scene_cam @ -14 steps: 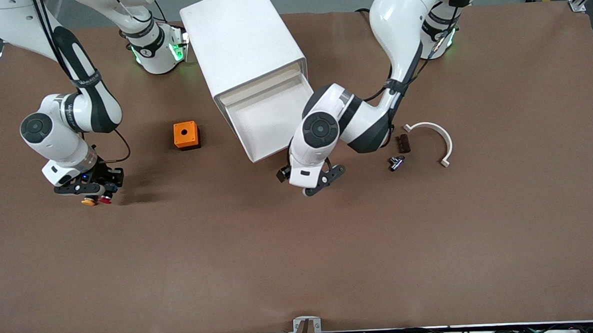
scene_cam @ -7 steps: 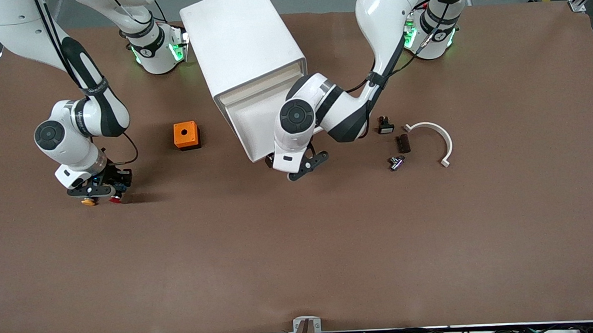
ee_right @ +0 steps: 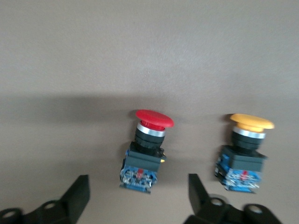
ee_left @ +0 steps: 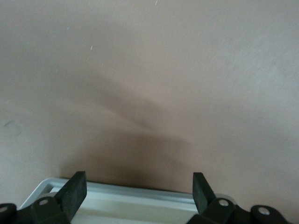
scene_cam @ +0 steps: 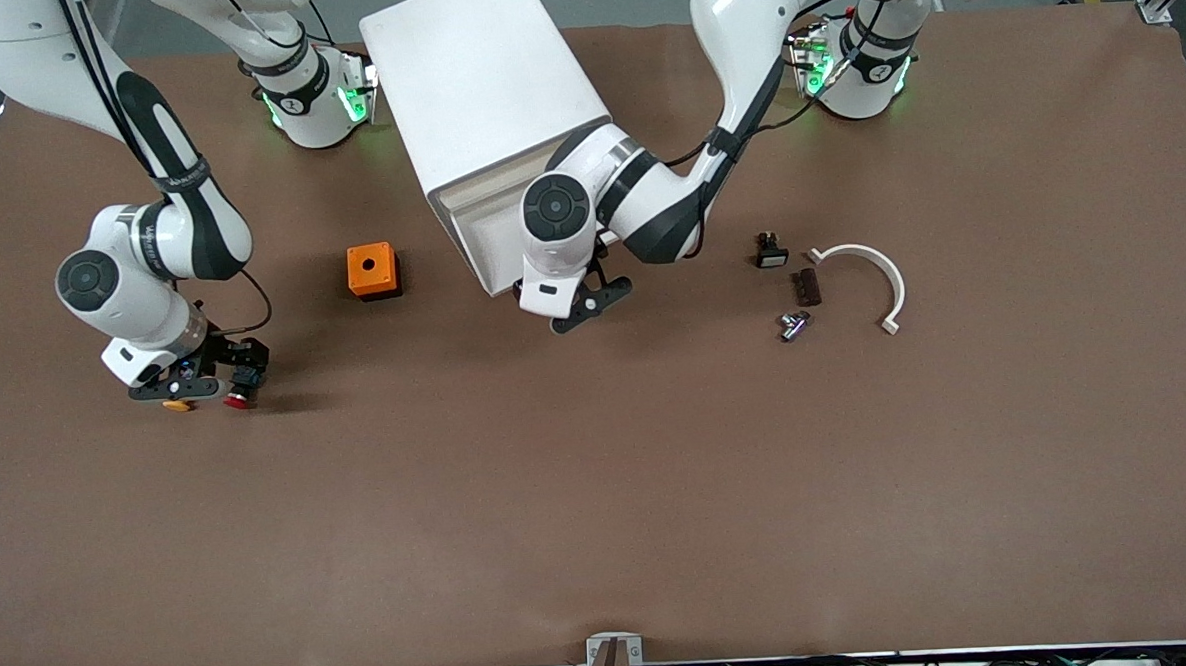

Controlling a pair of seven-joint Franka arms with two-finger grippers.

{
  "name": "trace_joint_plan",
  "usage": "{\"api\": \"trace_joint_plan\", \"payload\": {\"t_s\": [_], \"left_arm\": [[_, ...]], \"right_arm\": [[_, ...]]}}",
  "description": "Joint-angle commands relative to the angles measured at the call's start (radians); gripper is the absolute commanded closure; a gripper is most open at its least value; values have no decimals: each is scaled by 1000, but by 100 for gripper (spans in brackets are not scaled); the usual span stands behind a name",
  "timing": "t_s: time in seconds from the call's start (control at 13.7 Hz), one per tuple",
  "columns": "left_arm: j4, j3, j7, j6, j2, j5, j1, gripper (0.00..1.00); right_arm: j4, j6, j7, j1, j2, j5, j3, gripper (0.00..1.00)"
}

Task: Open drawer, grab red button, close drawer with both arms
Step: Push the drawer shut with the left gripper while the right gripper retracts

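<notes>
The white cabinet stands between the arm bases with its lowest drawer partly out. My left gripper is open at the drawer's front edge. In the left wrist view that pale edge lies between the open fingers of the left gripper. The red-capped button lies on the table beside an orange-yellow one, toward the right arm's end. My right gripper hangs open just over them. In the right wrist view the red button lies just ahead of the right gripper, not held.
An orange box sits between the buttons and the cabinet. Toward the left arm's end lie a black part with a white face, a brown piece, a small metal part and a white curved piece. The yellow button also shows in the right wrist view.
My left gripper has moved toward the cabinet and the drawer has slid farther in. My right gripper has shifted slightly over the two buttons.
</notes>
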Motion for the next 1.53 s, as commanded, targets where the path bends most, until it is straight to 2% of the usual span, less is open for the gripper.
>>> {"api": "trace_joint_plan", "payload": {"t_s": [0.0, 0.15, 0.36, 0.66, 0.95, 1.46], "left_arm": [[-18, 1, -23, -35, -33, 20, -23, 0], [-16, -2, -41, -40, -35, 18, -37, 0], [-16, -25, -49, -46, -35, 17, -42, 0], [-16, -40, -59, -48, -35, 9, -60, 0], [-12, -63, -79, -48, -35, 9, -65, 0], [-10, -111, -76, -48, -35, 8, -63, 0]], "right_arm": [[104, -233, 0, 20, -91, -11, 7, 0], [193, -392, 3, 40, -132, -1, 8, 0], [377, -679, 21, 61, -166, 79, 5, 0], [532, -904, 23, 50, -234, 87, -4, 0], [555, -918, 20, 35, -312, 87, -2, 0], [577, -929, -15, -20, -306, 87, -4, 0]]}}
